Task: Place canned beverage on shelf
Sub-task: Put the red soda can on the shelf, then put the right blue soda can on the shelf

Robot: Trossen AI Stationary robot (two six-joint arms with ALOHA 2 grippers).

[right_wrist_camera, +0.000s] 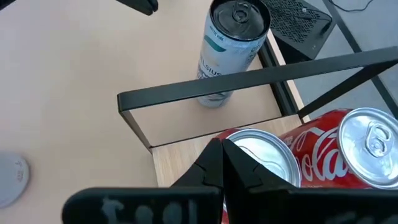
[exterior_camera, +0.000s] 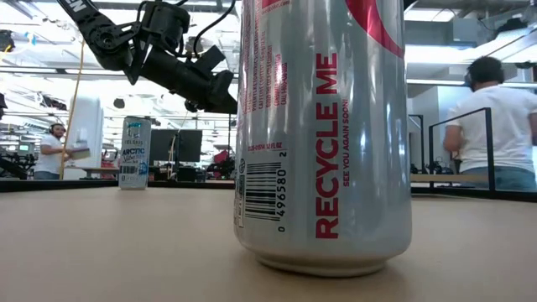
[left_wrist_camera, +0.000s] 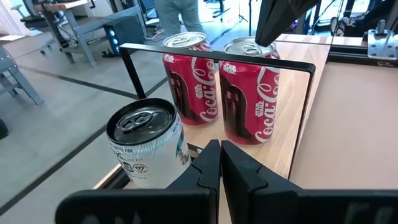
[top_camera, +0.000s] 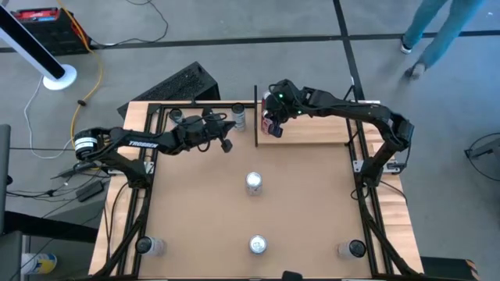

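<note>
Two red cans [left_wrist_camera: 221, 87] stand on the shelf [top_camera: 312, 129], just inside its black bar [top_camera: 255, 117]. Right hand [top_camera: 269, 123] hovers over them, fingers together, empty. Left hand [top_camera: 226, 144] shut too, near white can [top_camera: 238, 117] on worktop [top_camera: 195, 211], outside the bar.

You have a brown counter [top_camera: 297, 211] carrying the pale shelf [top_camera: 320, 131] at its far edge, two red cans [left_wrist_camera: 249, 99] standing on it. A white can [top_camera: 239, 117] stands just beside the shelf's black bar [top_camera: 255, 117]; silver cans [top_camera: 254, 183] stand mid-counter.
</note>
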